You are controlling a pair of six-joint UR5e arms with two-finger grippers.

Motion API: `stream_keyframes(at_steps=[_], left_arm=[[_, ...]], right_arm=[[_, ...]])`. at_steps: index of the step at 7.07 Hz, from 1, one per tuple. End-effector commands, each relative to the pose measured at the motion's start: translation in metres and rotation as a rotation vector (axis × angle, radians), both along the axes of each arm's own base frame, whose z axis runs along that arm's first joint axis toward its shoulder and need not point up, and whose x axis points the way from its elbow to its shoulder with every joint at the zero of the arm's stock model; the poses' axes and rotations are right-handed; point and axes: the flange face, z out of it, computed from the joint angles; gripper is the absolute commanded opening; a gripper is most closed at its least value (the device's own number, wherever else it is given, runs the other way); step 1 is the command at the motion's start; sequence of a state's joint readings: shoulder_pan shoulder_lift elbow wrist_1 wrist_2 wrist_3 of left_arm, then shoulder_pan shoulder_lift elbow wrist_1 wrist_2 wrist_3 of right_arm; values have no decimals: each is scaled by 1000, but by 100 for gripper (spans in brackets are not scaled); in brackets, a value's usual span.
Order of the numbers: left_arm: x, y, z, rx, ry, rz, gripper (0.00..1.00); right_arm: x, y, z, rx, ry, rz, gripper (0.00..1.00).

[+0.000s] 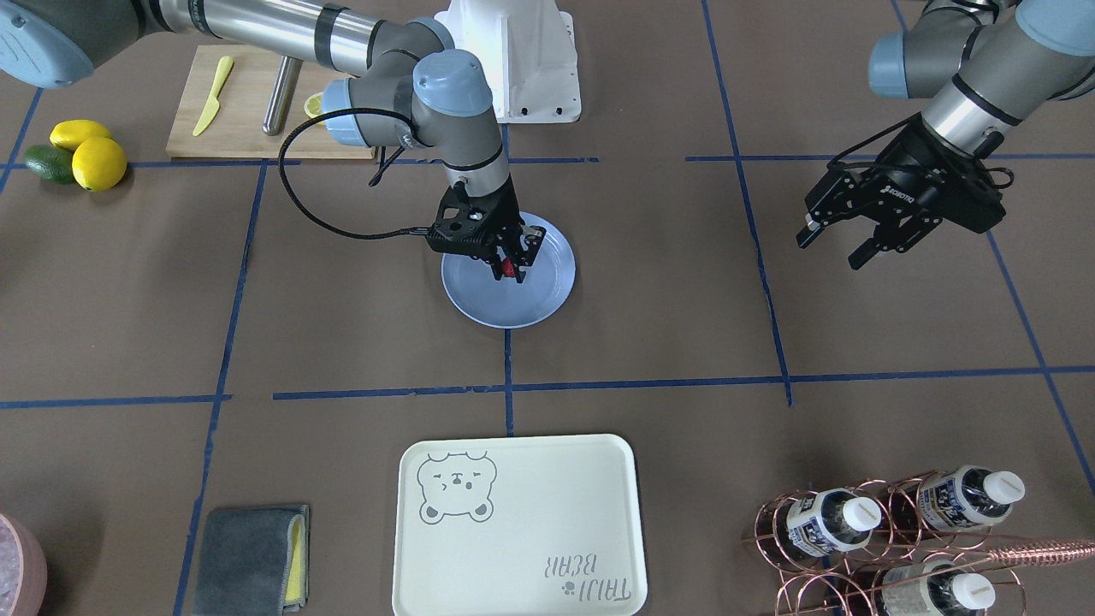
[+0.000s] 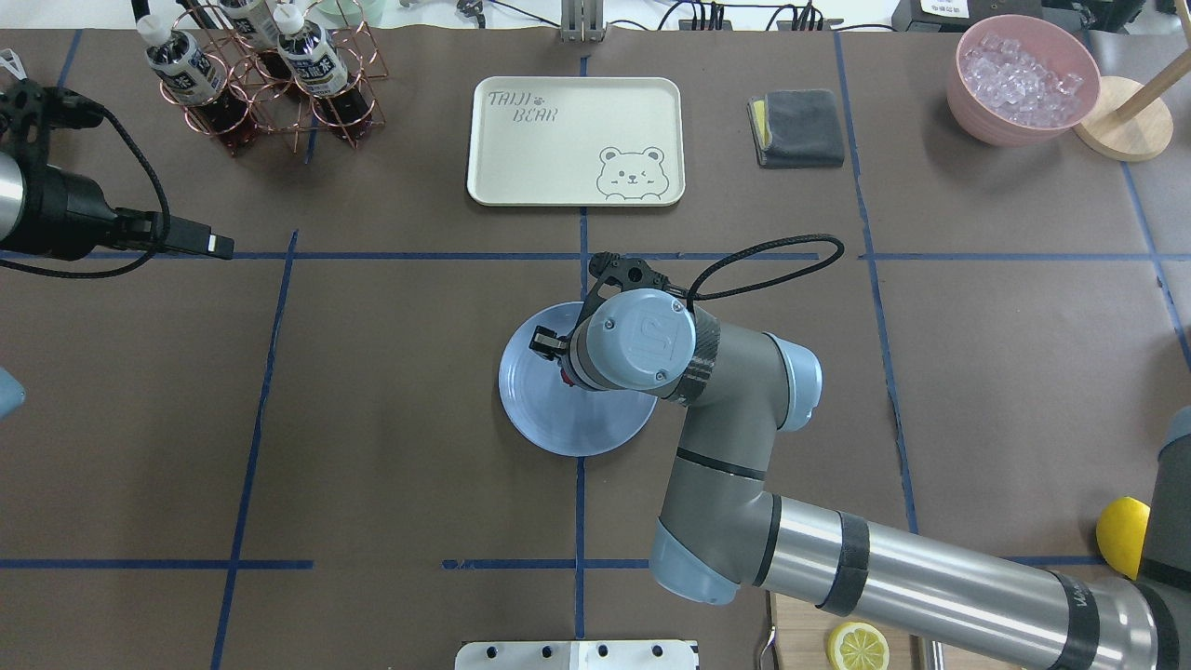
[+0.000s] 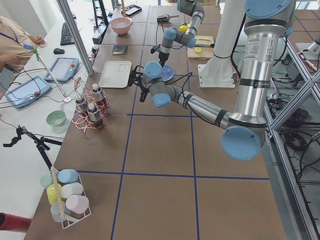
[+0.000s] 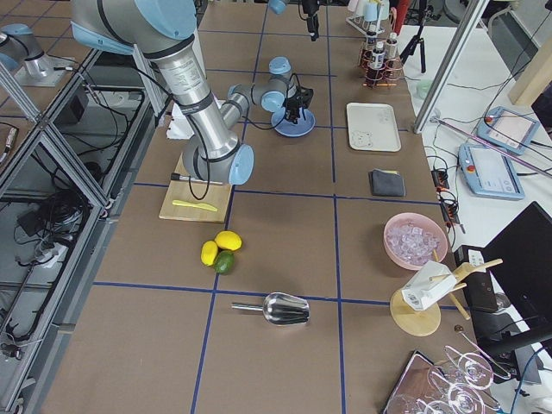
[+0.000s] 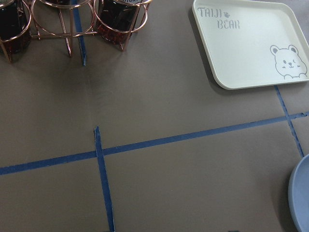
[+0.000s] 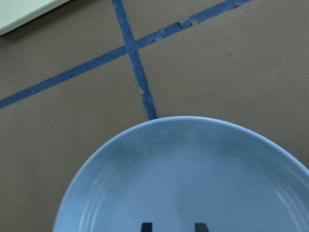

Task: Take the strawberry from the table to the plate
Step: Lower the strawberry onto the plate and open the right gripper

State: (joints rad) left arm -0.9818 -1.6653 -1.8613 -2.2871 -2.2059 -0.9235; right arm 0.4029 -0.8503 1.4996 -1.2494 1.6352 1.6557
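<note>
Sitting pinched between the fingertips of the right gripper (image 1: 511, 262), the strawberry (image 1: 510, 269) shows you only a small red patch, low over the inner part of the light-blue plate (image 1: 547, 301). You cannot tell from these views whether the berry touches the dish. The plate lies near the middle of the table (image 1: 684, 325), over a blue tape line (image 1: 508, 368). Well apart from it, you will find the left gripper (image 1: 831, 248) hanging above bare paper with its jaws spread and nothing between them. On your side of the plate lies the cream bear-print tray (image 1: 517, 547), with a folded grey cloth (image 1: 248, 556) to one side and a copper bottle rack (image 1: 890, 539) to the other. Near the robot's base a wooden cutting board (image 1: 244, 128) carries a yellow knife (image 1: 212, 96), and two lemons (image 1: 98, 162) lie beside it.
</note>
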Motion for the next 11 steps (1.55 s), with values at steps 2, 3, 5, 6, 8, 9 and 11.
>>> stream_keyframes(at_steps=[2,3,5,6,8,9,11], left_arm=[[0,0,0,0,0,0,84],[0,0,1,-1,-1,0,84],[0,1,1,-1,-1,0,84],[-1,1,2,-2,-2,0,84],[-2,1,1,-1,-1,-1,84],[-2,2,2,-2,-2,-1,84],[-3,2,2,-4,-2,-3,84]], right_arm=[[-2,-1,3,3,12,3,0],[-2,-1,3,4,13,2,0],[-2,-1,3,4,11,2,7],[-3,-1,1,4,8,3,18],[-2,-1,3,4,13,2,73],[-4,0,4,3,15,1,74],[-2,0,0,6,7,1,100]])
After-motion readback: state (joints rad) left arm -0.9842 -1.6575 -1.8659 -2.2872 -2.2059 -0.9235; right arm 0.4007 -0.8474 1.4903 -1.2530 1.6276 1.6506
